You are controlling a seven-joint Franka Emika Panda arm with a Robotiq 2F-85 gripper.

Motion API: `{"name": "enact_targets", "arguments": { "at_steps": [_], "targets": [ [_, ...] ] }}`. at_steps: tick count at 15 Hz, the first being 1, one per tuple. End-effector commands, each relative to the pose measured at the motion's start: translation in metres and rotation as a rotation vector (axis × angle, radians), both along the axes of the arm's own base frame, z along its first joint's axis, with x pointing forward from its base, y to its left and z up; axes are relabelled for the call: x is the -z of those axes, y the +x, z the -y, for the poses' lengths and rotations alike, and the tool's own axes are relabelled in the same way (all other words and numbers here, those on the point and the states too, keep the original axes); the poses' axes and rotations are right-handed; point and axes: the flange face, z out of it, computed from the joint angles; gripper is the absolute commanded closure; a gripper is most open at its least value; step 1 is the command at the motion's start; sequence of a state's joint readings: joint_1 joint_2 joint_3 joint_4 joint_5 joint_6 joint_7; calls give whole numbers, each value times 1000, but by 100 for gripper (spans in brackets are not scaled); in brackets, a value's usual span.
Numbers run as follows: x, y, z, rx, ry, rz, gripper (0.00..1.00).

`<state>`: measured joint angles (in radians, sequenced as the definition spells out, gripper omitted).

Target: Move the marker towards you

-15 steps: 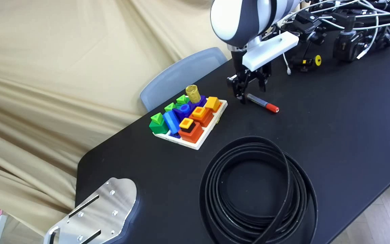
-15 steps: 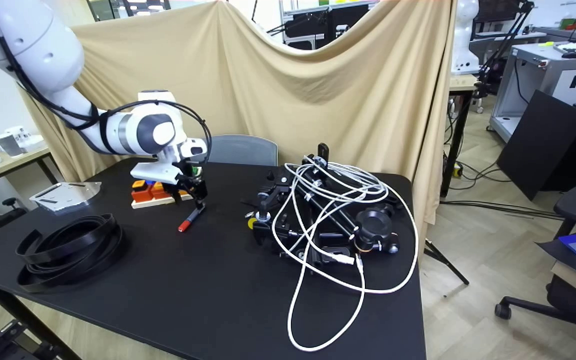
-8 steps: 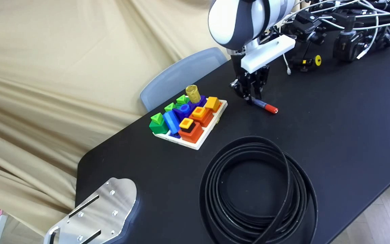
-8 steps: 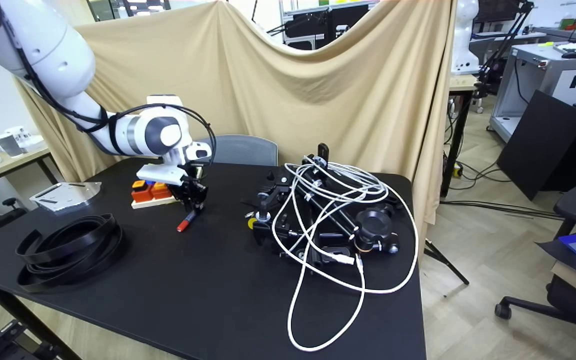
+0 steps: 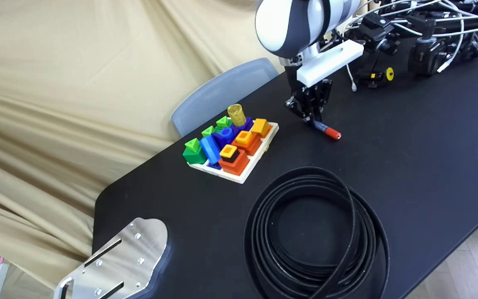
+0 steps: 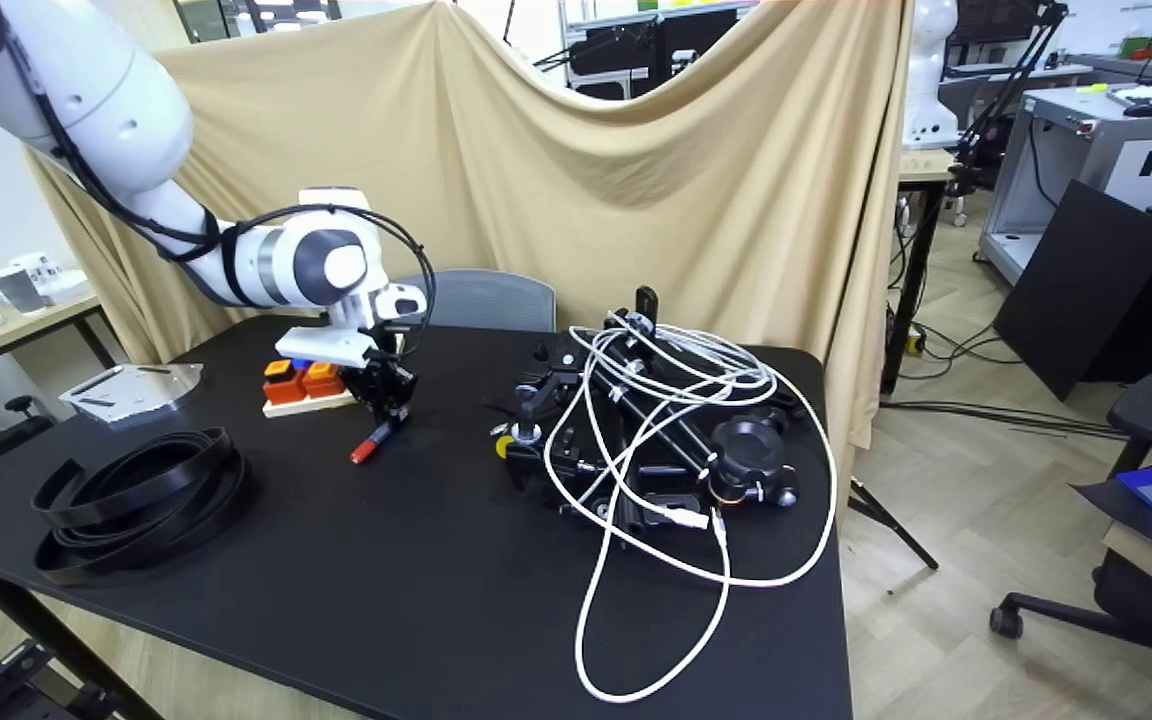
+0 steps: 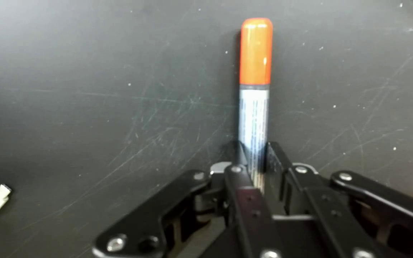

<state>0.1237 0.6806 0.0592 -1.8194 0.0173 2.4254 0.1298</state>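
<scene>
While the wrist view looks down past the black jointed fingers [image 7: 278, 161], they flank the slim marker with a printed blue-grey barrel and a glossy red cap [image 7: 254, 107]. One finger sits against each side of the barrel, toward the end without the cap, and they seem to be pinching it. I judge the reach complete and the grip made. The marker appears to lie flat, no gap showing beneath it, so I see no sign of a lift.

What seems to be left is the shift itself, then the release. With edges named as in an exterior view of the black table [image 6: 456, 560], the marker is nearer the far edge than the near one, its cap pointing toward the latter. Which edge counts as "towards you" cannot be told; the near edge is my guess.

Next out from the fingers, on the left, is the shallow white tray [image 5: 232, 177] of red, orange, blue and green toy blocks [image 5: 228, 150], apart from the marker. Farther out, the wide coil of flat black cable [image 5: 259, 228] lies by the near edge; a shift drifting left could run into it. The heap of black stands and clamps [image 6: 748, 452] lies toward the right edge, and the slotted silver metal plate [image 5: 129, 251] by the left edge. Just past the far edge is the grey chair [image 5: 226, 91], and behind it hangs the tan curtain [image 6: 626, 200].
</scene>
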Motion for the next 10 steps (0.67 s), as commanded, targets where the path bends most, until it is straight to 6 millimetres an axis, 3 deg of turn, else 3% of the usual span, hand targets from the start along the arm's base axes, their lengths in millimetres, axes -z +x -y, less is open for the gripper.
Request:
{"name": "enact_targets", "arguments": {
  "at_steps": [1, 4, 10],
  "targets": [
    [-25, -5, -2, 5, -24, -6, 95],
    [-44, -17, -6, 17, -15, 2, 95],
    [-59, -71, -7, 70, -11, -1, 95]
  ]
}}
